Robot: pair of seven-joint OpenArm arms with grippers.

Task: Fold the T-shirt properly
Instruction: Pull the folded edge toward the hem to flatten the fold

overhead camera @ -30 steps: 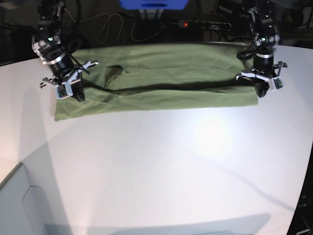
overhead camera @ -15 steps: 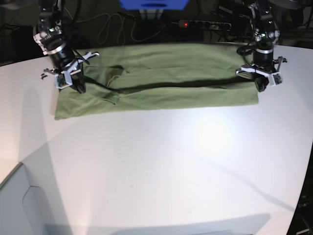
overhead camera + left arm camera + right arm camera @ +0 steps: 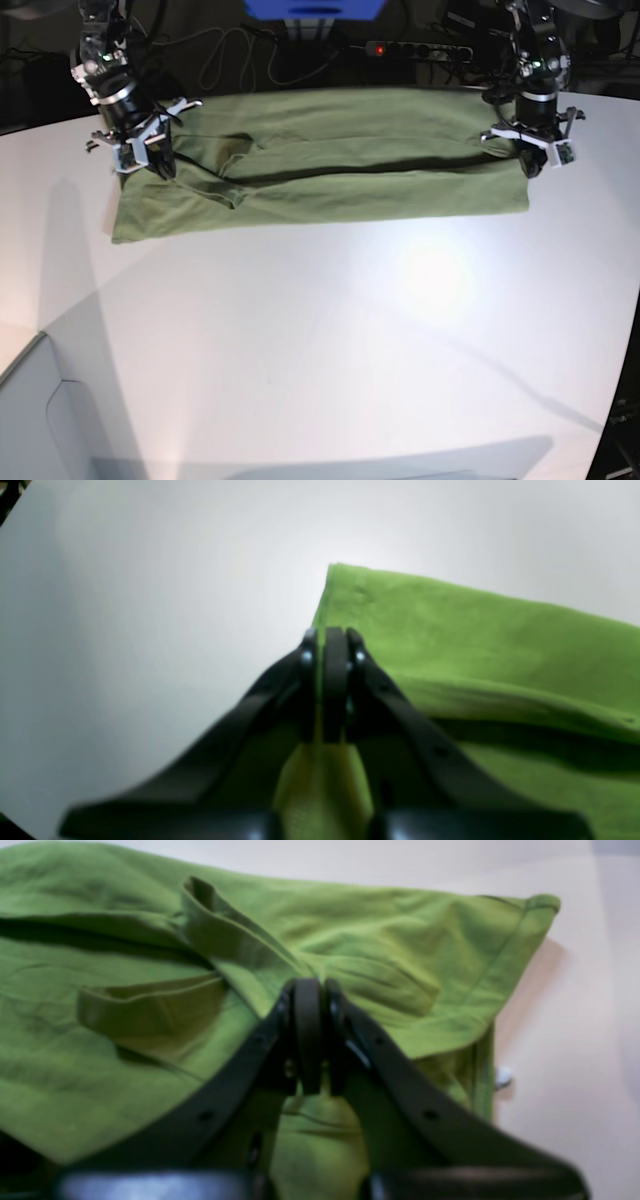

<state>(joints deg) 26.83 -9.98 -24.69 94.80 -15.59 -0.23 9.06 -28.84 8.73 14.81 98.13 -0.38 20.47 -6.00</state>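
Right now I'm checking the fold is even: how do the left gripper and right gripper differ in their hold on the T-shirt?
The left gripper pinches a plain, smooth edge of the T-shirt; the right gripper pinches bunched, creased fabric by a sleeve. The left gripper sits near a bare corner of the white table; cloth lies all round the right gripper. Both are shut on the cloth.

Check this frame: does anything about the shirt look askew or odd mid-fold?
Mostly tidy. The T-shirt lies as a long band on the white table. One oddity: near the right gripper, a sleeve flap sits bunched and crooked on top, not flat. The left gripper pinches the opposite end cleanly.
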